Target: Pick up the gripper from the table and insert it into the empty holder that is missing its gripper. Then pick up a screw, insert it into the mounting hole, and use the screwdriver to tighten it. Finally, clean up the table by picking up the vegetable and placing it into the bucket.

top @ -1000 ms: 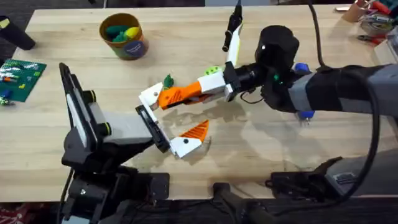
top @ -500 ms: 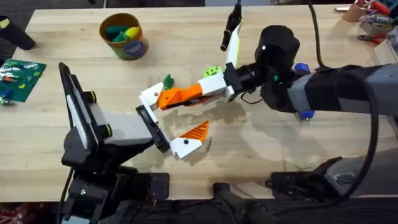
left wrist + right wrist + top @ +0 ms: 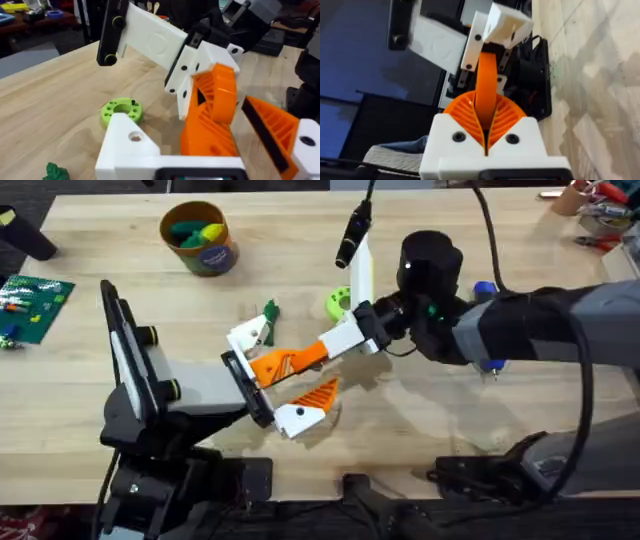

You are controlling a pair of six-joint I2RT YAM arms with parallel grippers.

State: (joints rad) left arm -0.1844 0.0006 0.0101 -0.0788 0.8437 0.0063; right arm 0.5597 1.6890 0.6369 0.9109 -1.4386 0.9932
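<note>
My right gripper (image 3: pixel 266 366) is shut on the gripper (image 3: pixel 486 75), a narrow orange wedge pinched between its orange ribbed pads (image 3: pixel 507 114). It reaches between the left gripper's jaws. The left gripper (image 3: pixel 280 372) is open. Its far jaw is the bare white holder (image 3: pixel 245 336), seen close in the left wrist view (image 3: pixel 131 146). Its near jaw carries an orange finger (image 3: pixel 318 391). The wedge's tip lies just near of the holder. A small green vegetable (image 3: pixel 271 311) lies beyond the holder. The bucket (image 3: pixel 200 238) stands far left. The blue screwdriver (image 3: pixel 485 288) shows behind the right arm.
A green ring (image 3: pixel 338 302) with a small dark screw (image 3: pixel 132 103) on it lies behind the right gripper. A green board (image 3: pixel 35 305) sits at the left edge, and tools (image 3: pixel 600 215) sit at the far right corner. A black cable plug (image 3: pixel 353 235) hangs over the table's far middle.
The right gripper has swung toward the table's near edge with the orange wedge, from beside the holder to between the left jaws. The green ring is now uncovered. The left arm barely moved.
</note>
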